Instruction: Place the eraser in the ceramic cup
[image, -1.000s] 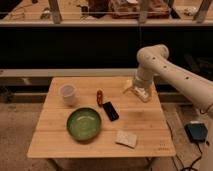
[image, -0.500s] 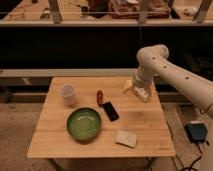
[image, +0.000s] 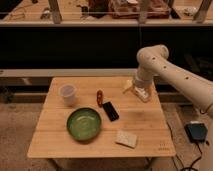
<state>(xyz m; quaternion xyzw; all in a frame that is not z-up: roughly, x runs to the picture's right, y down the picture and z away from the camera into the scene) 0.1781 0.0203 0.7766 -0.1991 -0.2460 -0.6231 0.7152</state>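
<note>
The eraser (image: 111, 111) is a small flat black block lying on the wooden table (image: 145, 120), just right of the green bowl. The ceramic cup (image: 67, 94) is a small white round cup standing near the table's back left. My gripper (image: 134, 89) hangs from the white arm over the table's back right part, above the surface, well right of the eraser and far from the cup. It holds nothing that I can see.
A green round bowl (image: 84, 123) sits at the front left. A small red-brown object (image: 100, 97) lies between cup and eraser. A pale beige square pad (image: 126, 138) lies near the front edge. A dark device (image: 196, 132) lies on the floor at right.
</note>
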